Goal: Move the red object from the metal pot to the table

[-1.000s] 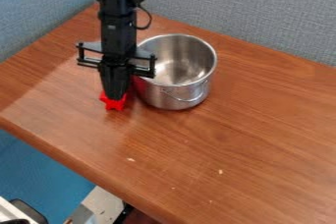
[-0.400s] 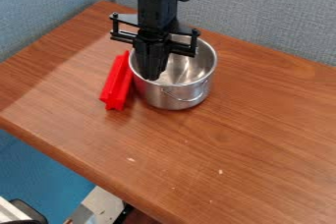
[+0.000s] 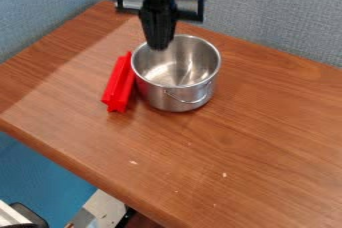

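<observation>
The red object [image 3: 119, 83] lies flat on the table [image 3: 241, 162], just left of the metal pot [image 3: 178, 72] and touching or nearly touching its side. Nothing shows inside the shiny pot. My gripper [image 3: 158, 42] hangs pointing down above the pot's far-left rim, well clear of the red object. Its dark fingers are together, shut on nothing.
A blue-grey wall stands behind the table. The table's rounded front-left edge runs diagonally, with floor below it. A bare stretch of wood lies in front of and to the right of the pot.
My gripper rose from the red object on the table and moved up and right, over the pot. The red object stays on the table beside the pot.
</observation>
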`<state>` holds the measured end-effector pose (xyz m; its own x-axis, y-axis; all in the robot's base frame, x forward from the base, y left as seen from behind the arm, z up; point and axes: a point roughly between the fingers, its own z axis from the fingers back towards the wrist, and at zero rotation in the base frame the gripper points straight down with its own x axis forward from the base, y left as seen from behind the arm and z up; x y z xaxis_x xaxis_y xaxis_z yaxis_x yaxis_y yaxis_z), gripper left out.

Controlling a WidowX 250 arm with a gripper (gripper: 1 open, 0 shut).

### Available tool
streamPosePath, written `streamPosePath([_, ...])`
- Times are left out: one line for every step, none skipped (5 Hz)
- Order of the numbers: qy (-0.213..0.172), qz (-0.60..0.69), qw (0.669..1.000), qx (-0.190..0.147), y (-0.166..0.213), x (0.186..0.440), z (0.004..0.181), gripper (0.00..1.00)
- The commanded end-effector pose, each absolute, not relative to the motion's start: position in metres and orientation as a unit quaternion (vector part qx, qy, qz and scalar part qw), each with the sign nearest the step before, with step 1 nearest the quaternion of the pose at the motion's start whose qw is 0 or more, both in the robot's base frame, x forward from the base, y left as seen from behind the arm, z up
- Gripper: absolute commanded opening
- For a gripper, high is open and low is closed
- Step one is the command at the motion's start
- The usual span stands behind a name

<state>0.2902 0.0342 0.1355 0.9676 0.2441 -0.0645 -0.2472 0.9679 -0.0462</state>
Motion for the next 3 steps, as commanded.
streamPosePath([0.002,0.14,0.99,-0.036,0.037,0.306,0.155,0.0])
streamPosePath([0.0,0.147,0.989,-0.018,0.046,0.308,0.151,0.0])
streamPosePath([-0.001,0.152,0.988,0.005,0.054,0.314,0.144,0.0])
